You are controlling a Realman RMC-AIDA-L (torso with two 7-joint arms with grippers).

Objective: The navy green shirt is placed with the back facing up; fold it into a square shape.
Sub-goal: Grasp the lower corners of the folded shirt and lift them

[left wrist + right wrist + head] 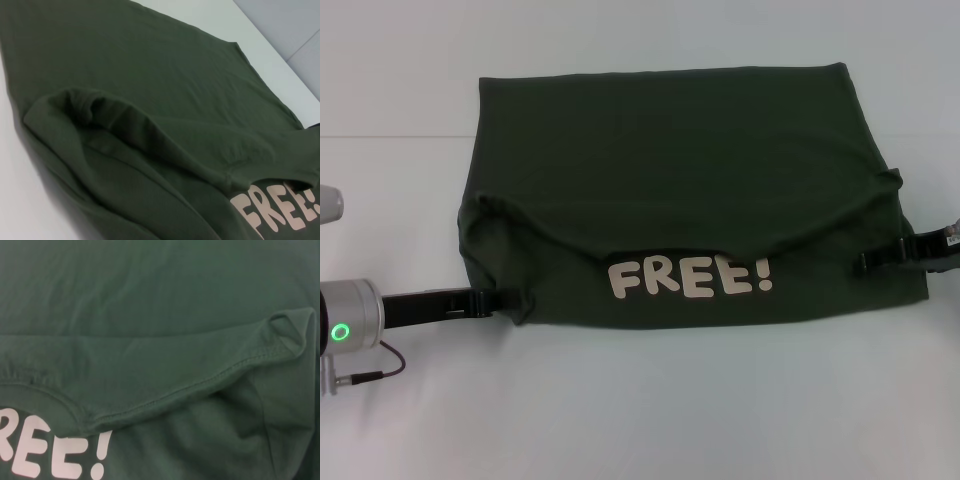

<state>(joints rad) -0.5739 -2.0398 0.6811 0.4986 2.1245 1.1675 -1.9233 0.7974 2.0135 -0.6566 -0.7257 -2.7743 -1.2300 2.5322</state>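
Left end effector (pixel 505 297), lower left, reached the large dark olive-green cotton shirt (pixel 670 150); grip state unclear. Shirt lay mid-frame on white surface (pixel 640 420), hem folded over, probably mid-fold, cream "FREE!" lettering (pixel 690 278) exposed. Right end effector (pixel 875 260), right edge: unclear too.

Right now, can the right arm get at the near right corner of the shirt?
Probably yes. The right gripper sits at the navy green shirt right edge, just above that corner, with nothing between them on the table. The left gripper is at the opposite edge, out of the way.
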